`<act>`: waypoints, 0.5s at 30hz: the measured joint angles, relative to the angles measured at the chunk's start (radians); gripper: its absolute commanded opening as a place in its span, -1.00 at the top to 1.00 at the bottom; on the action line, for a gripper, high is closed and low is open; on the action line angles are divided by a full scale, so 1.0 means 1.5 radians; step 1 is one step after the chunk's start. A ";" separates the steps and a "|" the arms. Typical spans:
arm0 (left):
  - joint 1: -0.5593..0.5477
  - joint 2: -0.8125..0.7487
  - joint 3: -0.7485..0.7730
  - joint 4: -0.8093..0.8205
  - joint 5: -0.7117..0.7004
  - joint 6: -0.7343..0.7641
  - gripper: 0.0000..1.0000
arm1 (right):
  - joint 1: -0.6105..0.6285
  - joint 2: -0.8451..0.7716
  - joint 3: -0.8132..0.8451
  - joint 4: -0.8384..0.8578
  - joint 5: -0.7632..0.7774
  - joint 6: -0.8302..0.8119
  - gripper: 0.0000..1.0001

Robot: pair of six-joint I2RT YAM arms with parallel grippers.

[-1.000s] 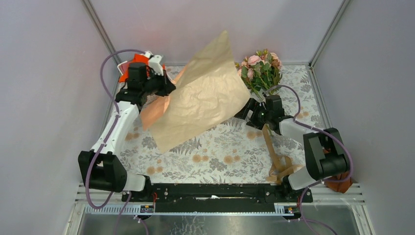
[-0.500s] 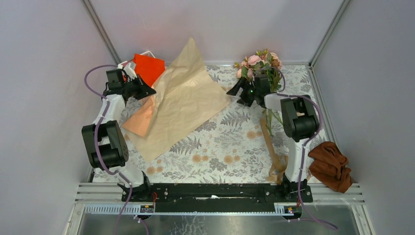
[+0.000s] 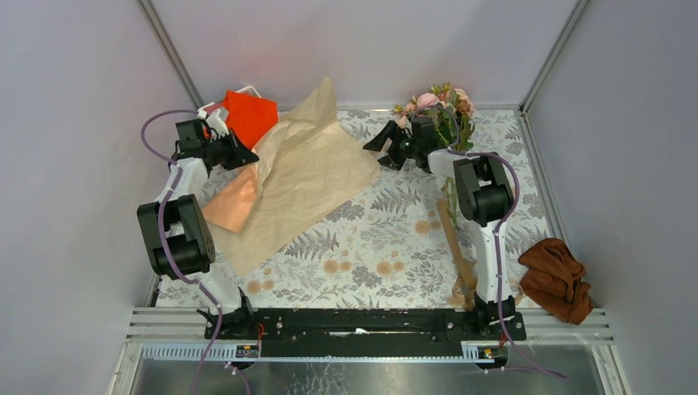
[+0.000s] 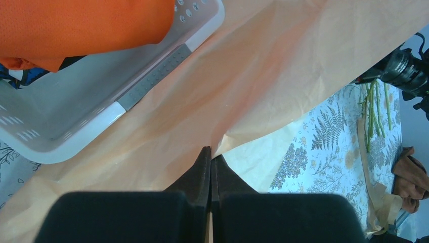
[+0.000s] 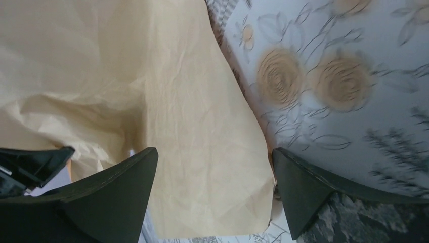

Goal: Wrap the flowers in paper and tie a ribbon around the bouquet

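Top external view: a large crumpled paper sheet (image 3: 304, 177), kraft-brown face up and peach-orange beneath, slumps at the far left of the floral-print table (image 3: 370, 251). Its edge is pinched in the clenched left gripper (image 4: 211, 152) beside a white plastic basket (image 4: 76, 126). The right gripper (image 5: 212, 157) hangs spread wide at the sheet's right edge, grasping nothing. Small pink roses (image 3: 430, 102) on long green stems lie apart at right, near a tan raffia-like ribbon (image 3: 455, 247). A hard tug may tear the sheet or snag it on the basket.

The fern-printed worktop (image 3: 387, 247) carries the crumpled paper (image 3: 313, 177) on its left half and a white basket (image 4: 76, 126) far left. The flowers (image 3: 438, 111) lie far right, the ribbon (image 3: 458, 251) down the right side, and a rust-brown cloth (image 3: 560, 278) at the near right edge.
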 measured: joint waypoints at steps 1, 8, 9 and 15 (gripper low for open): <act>0.000 0.001 0.000 0.000 0.001 0.003 1.00 | 0.007 -0.002 -0.009 0.007 -0.006 -0.002 -0.76; 0.000 0.003 0.000 0.000 0.012 0.015 1.00 | 0.024 -0.033 -0.073 0.016 -0.031 -0.021 -0.46; 0.000 0.003 0.000 0.000 0.013 0.016 1.00 | 0.023 -0.034 -0.077 0.017 -0.035 -0.021 -0.44; 0.000 0.001 0.000 0.000 0.014 0.021 1.00 | 0.030 -0.068 -0.113 -0.008 -0.023 -0.044 -0.31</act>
